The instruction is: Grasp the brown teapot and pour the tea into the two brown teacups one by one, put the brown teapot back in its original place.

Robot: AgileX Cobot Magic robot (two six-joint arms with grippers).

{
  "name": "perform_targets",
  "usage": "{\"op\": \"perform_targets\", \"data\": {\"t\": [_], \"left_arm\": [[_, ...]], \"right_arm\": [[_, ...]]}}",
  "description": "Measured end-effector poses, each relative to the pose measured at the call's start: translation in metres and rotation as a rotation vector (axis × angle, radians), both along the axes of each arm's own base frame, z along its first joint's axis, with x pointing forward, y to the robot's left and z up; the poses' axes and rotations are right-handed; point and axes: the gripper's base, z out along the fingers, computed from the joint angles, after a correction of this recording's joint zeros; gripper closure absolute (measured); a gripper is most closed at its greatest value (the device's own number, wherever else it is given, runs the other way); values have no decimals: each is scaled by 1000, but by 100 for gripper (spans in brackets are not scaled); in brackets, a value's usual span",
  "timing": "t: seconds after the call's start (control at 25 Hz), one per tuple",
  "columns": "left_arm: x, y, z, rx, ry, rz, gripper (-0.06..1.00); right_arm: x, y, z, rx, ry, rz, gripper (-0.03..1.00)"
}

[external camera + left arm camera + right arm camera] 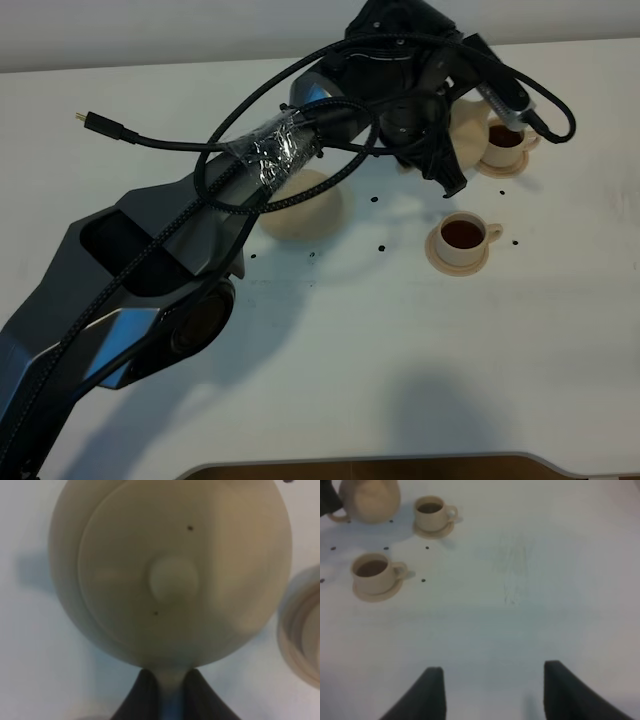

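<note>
While gripped: teapot (170,570) beside teacup (505,143)

Seen over the parted fingers of the right gripper (490,692): brown teapot (370,500) held above a white surface (530,580), one tea-filled teacup (431,513) on its saucer just beside the teapot, second filled teacup (374,572) farther from it, nearer the gripper.

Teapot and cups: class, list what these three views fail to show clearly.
- Brown teapot: exterior high view, mostly covered by the left arm and cables.
- Its spout: left wrist view, not discernible; blurred closeup.
- Left hand: cut off by the frame edge.
- Round saucer: partly hidden behind the arm.
</note>
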Motion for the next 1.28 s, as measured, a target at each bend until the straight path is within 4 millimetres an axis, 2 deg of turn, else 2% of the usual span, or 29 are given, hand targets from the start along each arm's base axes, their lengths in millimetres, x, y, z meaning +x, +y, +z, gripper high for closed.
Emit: {"op": "perform_targets", "data": {"t": [0.12,0.28,0.52,0.68,0.8,1.04,1.28], "left_arm": [[3,6,-1,10,22,20,82],[3,10,16,-15,1,26,82],[-4,20,74,-100,-72,49,82],[-11,27,104,-142,-113,53,82],[-15,30,119,-162,-134,54,82],[-31,50,126,-118,-87,94,82],[-51,102,126,-56,-8,250,82]], "right_arm": [[0,0,0,0,0,0,53],[0,0,0,0,0,0,53],[0,0,0,0,0,0,53],[0,0,0,0,0,0,53],[0,0,0,0,0,0,53],[0,0,0,0,0,0,53],[0,0,0,0,0,0,53]]}}
